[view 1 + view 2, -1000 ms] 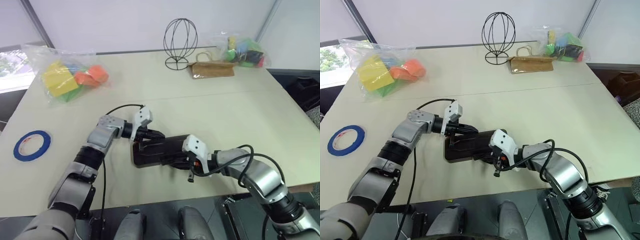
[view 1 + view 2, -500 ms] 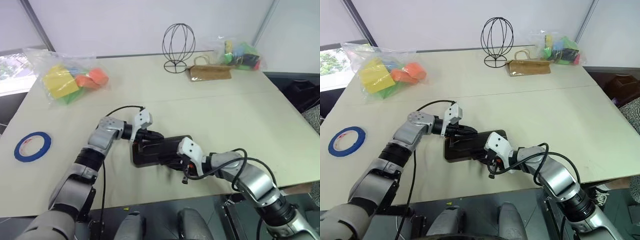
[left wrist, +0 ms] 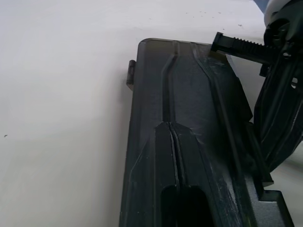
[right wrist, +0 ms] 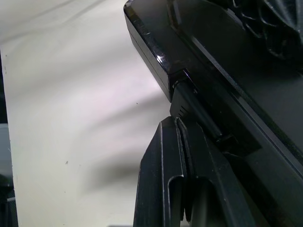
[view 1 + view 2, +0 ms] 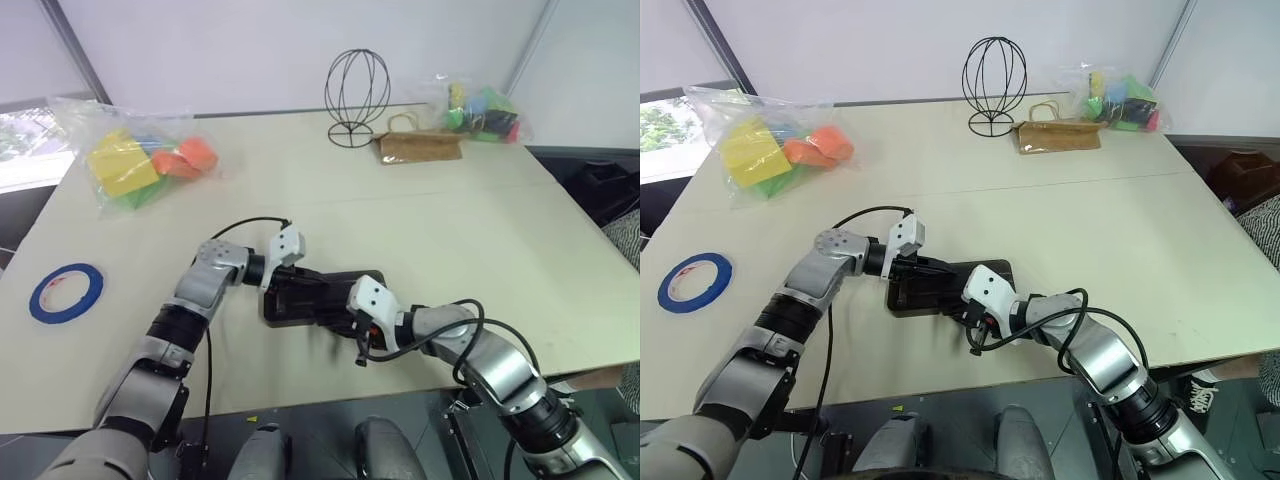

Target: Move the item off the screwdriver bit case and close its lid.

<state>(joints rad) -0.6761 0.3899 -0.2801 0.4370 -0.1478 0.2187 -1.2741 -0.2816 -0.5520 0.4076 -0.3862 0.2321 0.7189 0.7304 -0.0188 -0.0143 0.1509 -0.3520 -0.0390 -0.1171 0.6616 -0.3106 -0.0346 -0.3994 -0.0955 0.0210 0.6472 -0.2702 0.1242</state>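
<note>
Screwdriver bit case [image 5: 318, 298] lies flat near the front middle of the table [image 5: 480, 230], dark and rectangular, long side running left to right. Going largest to smallest from there.

Table: pale beige top with a seam across the middle.

Bag of coloured blocks [image 5: 135, 160] at about 10 o'clock from the case, well apart, yellow, orange and green pieces inside clear plastic. A second bag of coloured pieces [image 5: 480, 108] sits at the far corner, about 1 o'clock.

Wire head-shaped stand [image 5: 356, 88] at 12 o'clock, far side, upright. Brown paper bag [image 5: 420, 145] just beside it, toward 1 o'clock, lying flat.

Blue tape roll [image 5: 66, 290] at 9 o'clock from the case, well apart, flat on the table.

Lid [image 3: 189, 123] is down over the tray, smoky and translucent, ribs visible on top; a small black latch tab [image 3: 131, 75] sticks out on one long edge. Whether it is fully latched I cannot tell.

Left gripper [image 5: 302, 274] comes in from 9 o'clock, fingers clenched together, tips over the lid's top near the middle of the case's length.

Right gripper [image 5: 962, 309] comes in from 4 o'clock, also clenched with nothing between the fingers, tips pressed against the case's near long edge, low by the table surface.
</note>
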